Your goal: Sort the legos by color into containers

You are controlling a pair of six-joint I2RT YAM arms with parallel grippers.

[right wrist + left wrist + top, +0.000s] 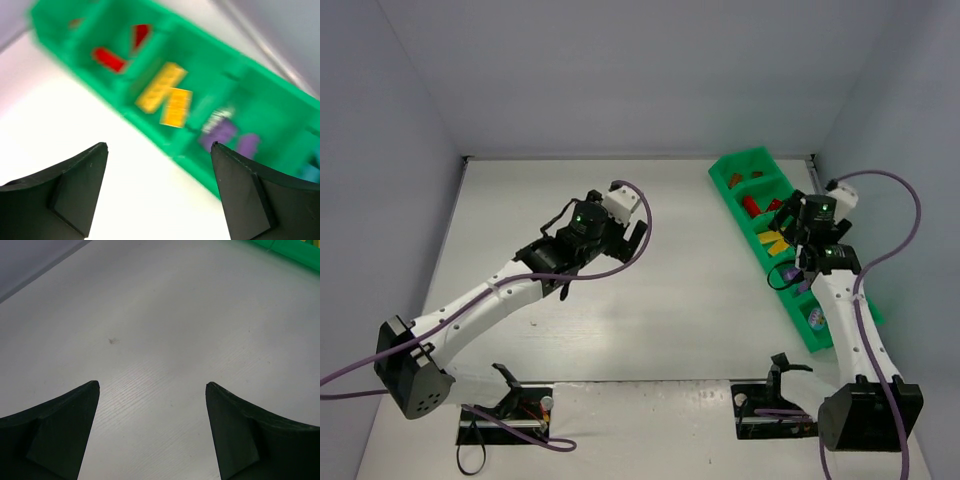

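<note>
Right gripper stands wide, its two black fingers well apart and gripping nothing, above the long bright green plastic tray of rectangular compartments. My right wrist camera is blurred, but I can make out two yellow studded plastic bricks lying side by side in one compartment at the centre of the frame. Two red bricks sit in the compartment toward the upper left, and two purple bricks in the one toward the lower right. A teal piece shows at the right edge in the next compartment, too smeared for me to say more. From the top camera I see small brown bricks in the compartment at the tray's upper end. The tray runs diagonally down the right side of that view, and the right arm covers part of its lower end. Left gripper is also spread wide and holds nothing. It hangs over the white wood-grain tabletop left of centre in the top view, well apart from the tray. A faint small mark sits on the tabletop ahead of its fingers. Purple cables loop from both wrists.
</note>
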